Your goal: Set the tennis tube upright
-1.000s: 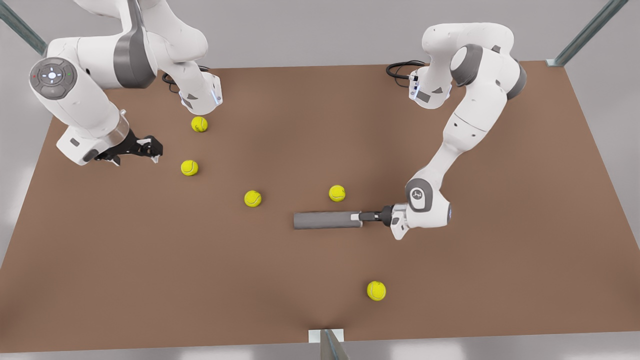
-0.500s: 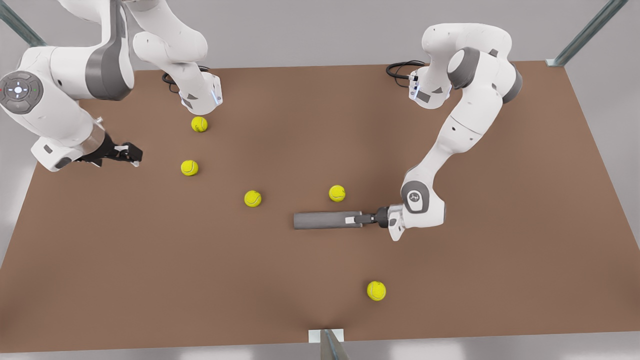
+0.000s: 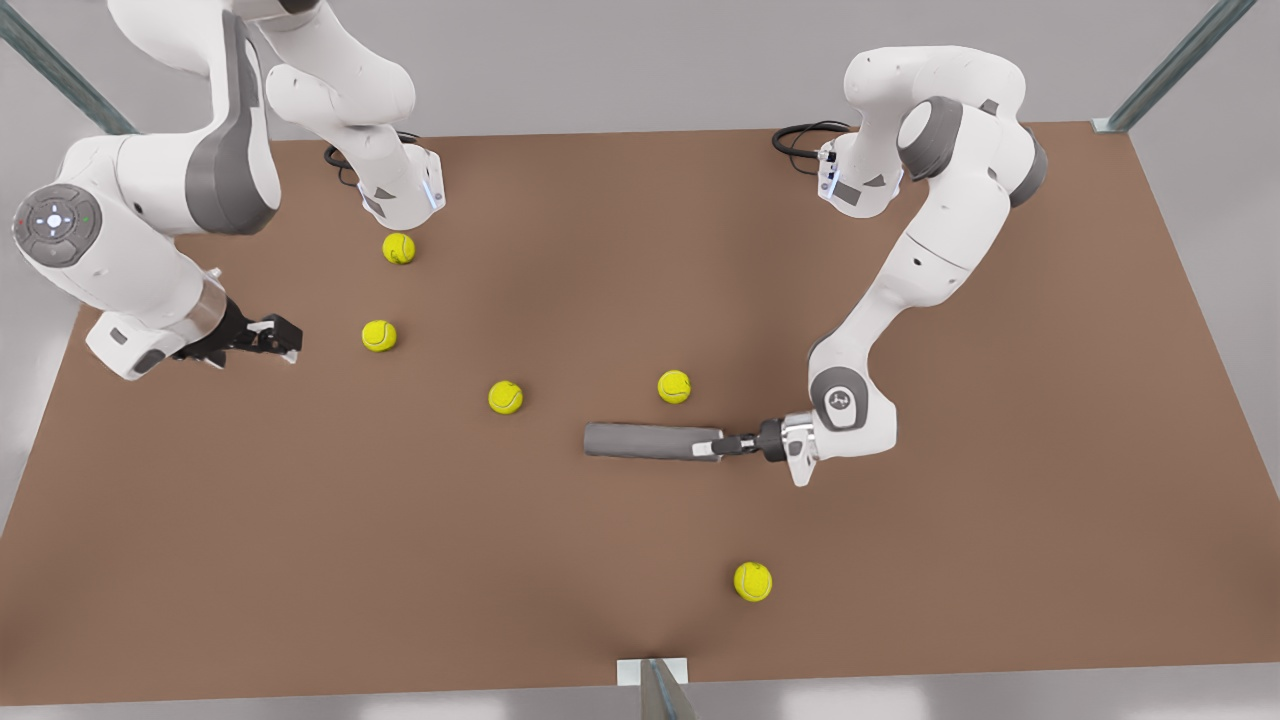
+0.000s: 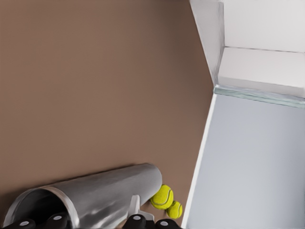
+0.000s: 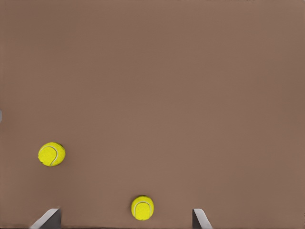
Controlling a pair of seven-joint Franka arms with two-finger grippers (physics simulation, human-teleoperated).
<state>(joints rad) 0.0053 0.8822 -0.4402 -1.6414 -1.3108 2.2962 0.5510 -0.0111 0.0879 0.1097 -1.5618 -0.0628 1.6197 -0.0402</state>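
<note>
Tube: it lies on its side near the middle of the worktop, its long axis running across the front view, a ball just behind it.
Left claw: mine, at the tube's end toward the front view's right; in the left wrist view one finger lies against the outside of the wall by the open mouth, so I judge it pinched on the rim.
Change: in the last second my wrist has pushed in and dipped, and the tube's grey has gone from level to slightly slanted; I read that as the grip having taken.
Meaning: not upright yet; the lift and swing are ahead.
Right claw: open, empty, waiting at the front view's left over bare worktop, having drifted a little.
</note>
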